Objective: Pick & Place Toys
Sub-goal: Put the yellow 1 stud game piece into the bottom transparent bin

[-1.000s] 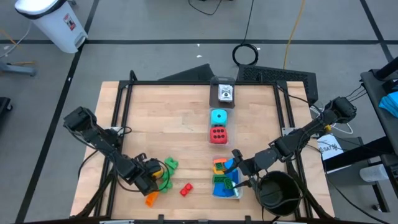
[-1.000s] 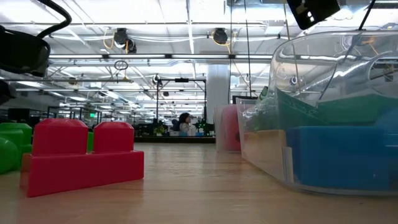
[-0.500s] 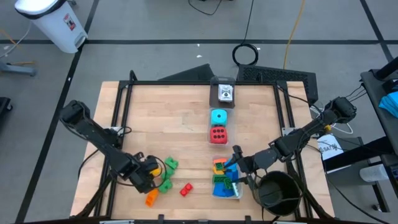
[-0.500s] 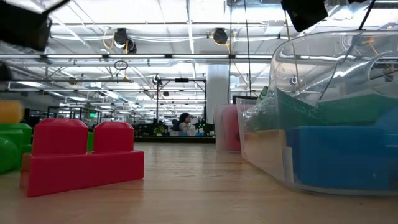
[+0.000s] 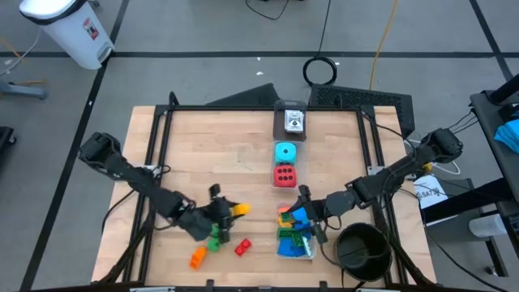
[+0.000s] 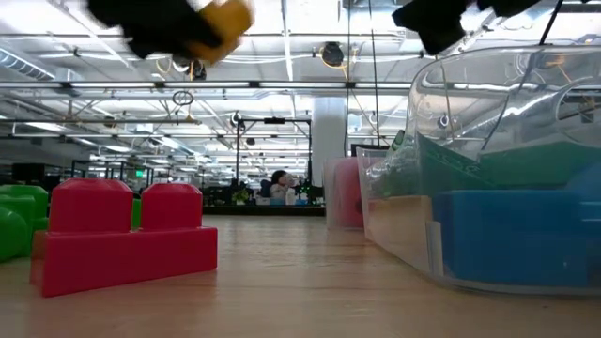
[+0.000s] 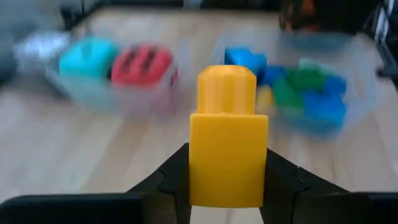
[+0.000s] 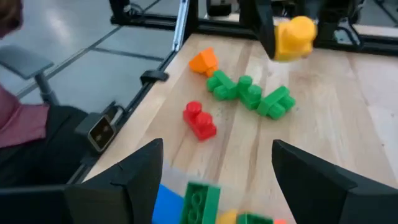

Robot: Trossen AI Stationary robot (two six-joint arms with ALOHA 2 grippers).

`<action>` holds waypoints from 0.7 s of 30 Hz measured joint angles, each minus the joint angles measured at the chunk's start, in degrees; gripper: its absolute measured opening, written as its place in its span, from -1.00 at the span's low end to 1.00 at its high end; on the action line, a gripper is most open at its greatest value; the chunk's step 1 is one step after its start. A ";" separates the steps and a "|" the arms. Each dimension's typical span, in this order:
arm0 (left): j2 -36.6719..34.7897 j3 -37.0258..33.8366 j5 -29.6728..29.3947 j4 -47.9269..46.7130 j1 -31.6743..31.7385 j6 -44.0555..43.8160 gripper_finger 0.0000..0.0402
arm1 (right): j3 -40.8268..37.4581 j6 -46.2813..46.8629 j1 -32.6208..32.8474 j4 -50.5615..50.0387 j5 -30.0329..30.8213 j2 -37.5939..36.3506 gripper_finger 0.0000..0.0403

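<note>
My left gripper (image 5: 229, 212) is shut on a yellow brick (image 7: 229, 144), held above the table between the loose bricks and the clear box (image 5: 293, 233). The brick also shows in the high view (image 5: 240, 209) and the low view (image 6: 222, 21). Green bricks (image 5: 215, 238), a red brick (image 5: 242, 247) and an orange brick (image 5: 197, 258) lie on the wood. The clear box holds blue, green and orange bricks. My right gripper (image 5: 309, 212) hangs open and empty over that box; its wrist view (image 8: 217, 180) shows the fingers wide apart. My left gripper pinches the yellow brick's lower body by two opposite sides (image 7: 194, 177) between its two fingers. The fingers come from the table's left. The brick is lifted clear of the table, and its single stud (image 7: 227, 87) sticks out free beyond the fingertips.
A cyan die (image 5: 285, 152) and a red die (image 5: 284, 174) sit in a clear box behind the brick box. A picture card (image 5: 293, 122) lies at the far edge. A black round bowl (image 5: 362, 251) stands at the near right corner.
My left gripper has risen from beside the green bricks and gone toward the table's right, toward the clear box, with the yellow brick lifted clear. The other loose bricks have stayed where they were.
</note>
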 joint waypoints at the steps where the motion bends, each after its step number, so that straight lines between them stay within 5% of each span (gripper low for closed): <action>1: 0.72 0.00 0.25 3.83 1.06 3.28 -0.35 | 0.00 -0.04 -0.45 0.88 -0.03 0.57 0.33; 10: 6.61 0.02 11.02 22.67 8.40 15.68 -0.35 | 0.04 -6.23 -5.57 19.58 -0.01 10.12 0.33; 21: 7.27 0.02 14.48 23.08 10.20 17.25 -0.35 | 0.00 -7.51 -10.61 42.41 -0.33 22.37 0.33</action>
